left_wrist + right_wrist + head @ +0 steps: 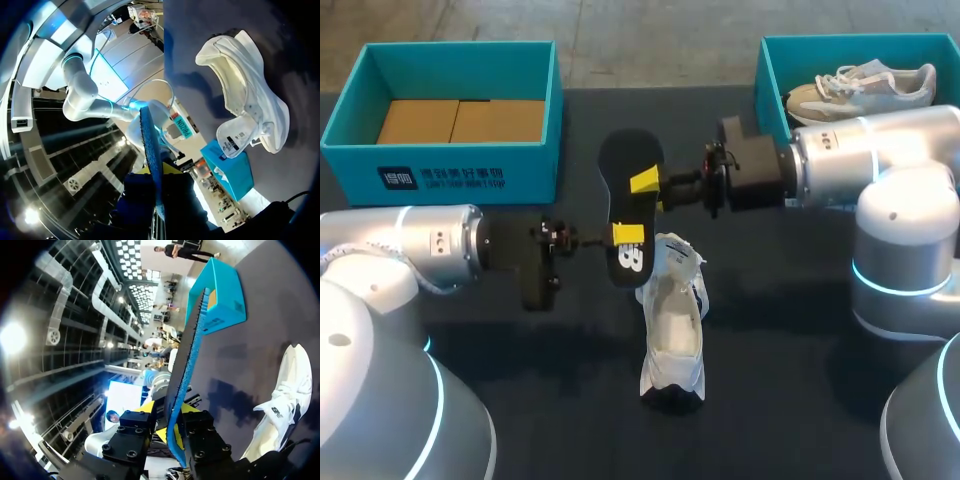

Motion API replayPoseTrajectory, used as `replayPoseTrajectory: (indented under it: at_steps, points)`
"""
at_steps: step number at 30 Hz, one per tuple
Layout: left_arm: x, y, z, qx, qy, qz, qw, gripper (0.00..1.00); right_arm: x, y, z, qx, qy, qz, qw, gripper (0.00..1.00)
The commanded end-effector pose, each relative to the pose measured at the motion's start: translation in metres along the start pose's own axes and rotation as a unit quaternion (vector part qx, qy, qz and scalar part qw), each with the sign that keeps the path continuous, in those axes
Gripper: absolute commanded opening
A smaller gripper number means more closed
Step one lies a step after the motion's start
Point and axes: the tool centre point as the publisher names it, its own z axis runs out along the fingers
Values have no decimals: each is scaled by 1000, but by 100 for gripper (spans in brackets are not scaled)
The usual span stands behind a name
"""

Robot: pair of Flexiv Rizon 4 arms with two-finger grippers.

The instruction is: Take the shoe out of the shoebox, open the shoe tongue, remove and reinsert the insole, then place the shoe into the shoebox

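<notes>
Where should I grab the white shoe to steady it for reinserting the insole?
Probably the heel rim at the near end, pinched from above: the white shoe lies with its opening facing up and the tongue folded away at the far end.

Insole (628, 200): recorded as black with a white mark on one face, blue on the other; shoe (672, 320): listed as white; left gripper (628, 234) and right gripper (644, 181): bodies noted as black, tips as yellow; shoebox (450, 170): entered as teal, lined in brown, with a dark panel printed white; second shoebox (770, 70): teal; second shoe (860, 88): beige and pale grey; table (800, 380): covered in black.
</notes>
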Motion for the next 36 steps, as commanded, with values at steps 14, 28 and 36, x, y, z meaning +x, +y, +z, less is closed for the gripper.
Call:
replayPoseTrajectory:
  at_steps: [14,28,36]
  points:
    - [2,-2,3,-10,9,2,1000,29,-1,-3,0,-8,11,0,1000,0]
    - [-18,1,-42,-16,39,-17,999,100,-8,-10,-7,-14,10,2,1000,0]
    - [-24,11,-79,-1,79,-44,996,100,-16,-10,-8,-15,3,0,1000,0]
